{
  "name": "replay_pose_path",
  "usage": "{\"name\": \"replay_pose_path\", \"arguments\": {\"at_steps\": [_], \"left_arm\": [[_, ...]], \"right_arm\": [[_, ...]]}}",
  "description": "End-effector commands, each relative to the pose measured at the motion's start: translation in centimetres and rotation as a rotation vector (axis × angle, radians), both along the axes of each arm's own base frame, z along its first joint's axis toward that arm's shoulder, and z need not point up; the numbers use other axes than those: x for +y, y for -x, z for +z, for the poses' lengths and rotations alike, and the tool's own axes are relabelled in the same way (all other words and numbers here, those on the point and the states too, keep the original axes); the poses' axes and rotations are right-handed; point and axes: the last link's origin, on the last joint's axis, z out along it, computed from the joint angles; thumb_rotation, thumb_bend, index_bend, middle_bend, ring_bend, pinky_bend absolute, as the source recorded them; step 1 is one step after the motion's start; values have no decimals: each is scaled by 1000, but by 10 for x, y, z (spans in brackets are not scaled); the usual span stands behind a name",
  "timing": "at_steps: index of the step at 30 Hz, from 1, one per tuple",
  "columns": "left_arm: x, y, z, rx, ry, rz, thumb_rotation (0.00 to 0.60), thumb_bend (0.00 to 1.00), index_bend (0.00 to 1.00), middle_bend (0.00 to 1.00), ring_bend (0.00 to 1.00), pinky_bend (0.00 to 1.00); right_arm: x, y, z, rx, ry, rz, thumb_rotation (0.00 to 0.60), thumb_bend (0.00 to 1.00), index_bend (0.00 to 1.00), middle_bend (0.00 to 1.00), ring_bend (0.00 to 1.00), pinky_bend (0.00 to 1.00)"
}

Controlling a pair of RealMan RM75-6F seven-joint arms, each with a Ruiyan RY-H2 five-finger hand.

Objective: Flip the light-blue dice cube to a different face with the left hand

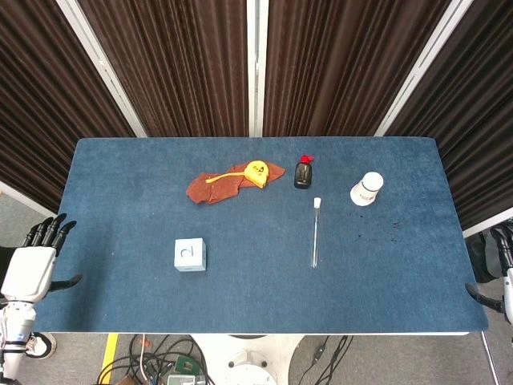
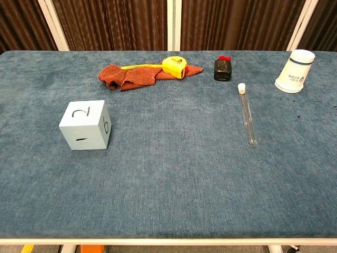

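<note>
The light-blue dice cube sits on the blue table, left of centre, with a "2" on its top face. My left hand hangs off the table's left edge, well left of the cube, fingers spread and holding nothing. Only a sliver of my right hand shows at the right edge of the head view, beyond the table. Neither hand appears in the chest view.
A rust-red cloth with a yellow tape measure on it lies at the back. A small black bottle with a red cap, a glass test tube and an upside-down white paper cup are to the right.
</note>
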Motion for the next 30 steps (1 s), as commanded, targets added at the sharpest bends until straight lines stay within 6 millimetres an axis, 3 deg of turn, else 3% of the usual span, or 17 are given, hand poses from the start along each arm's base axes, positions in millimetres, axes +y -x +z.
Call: {"name": "replay_pose_path", "arguments": {"at_steps": [1, 7, 10, 13, 15, 18, 21, 25, 30], "left_arm": [[1, 0, 1, -3, 2, 0, 600, 0, 100, 28, 11, 98], [5, -7, 0, -16, 19, -49, 600, 8, 100, 35, 11, 106], [8, -12, 3, -45, 36, -72, 600, 74, 100, 70, 43, 222], [10, -13, 8, -73, 47, -70, 600, 192, 100, 241, 265, 487], [7, -14, 10, -124, 91, -37, 600, 289, 100, 480, 517, 691], [0, -16, 8, -161, 201, -9, 600, 412, 155, 707, 736, 834], [-9, -17, -2, -136, 343, -6, 600, 488, 239, 805, 817, 868], [-17, -21, -17, -29, 488, -12, 600, 520, 272, 823, 827, 871], [-16, -40, -36, 22, 594, -62, 600, 561, 271, 824, 829, 871]], "right_arm": [[-1, 0, 0, 2, 0, 0, 600, 55, 0, 0, 0, 0], [0, -2, 5, 5, 9, 3, 600, 56, 0, 0, 0, 0], [0, -2, 5, 0, 13, 1, 600, 55, 0, 0, 0, 0], [0, -1, 3, 9, -2, -1, 600, 55, 0, 0, 0, 0], [0, -1, 3, 18, -4, 0, 600, 55, 0, 0, 0, 0], [0, 0, 5, 18, 1, -6, 600, 55, 0, 0, 0, 0], [-2, -1, 8, 23, 7, -5, 600, 55, 0, 0, 0, 0], [-2, -5, 8, 24, 4, 4, 600, 55, 0, 0, 0, 0], [-2, -8, 8, 30, 6, 4, 600, 56, 0, 0, 0, 0]]}}
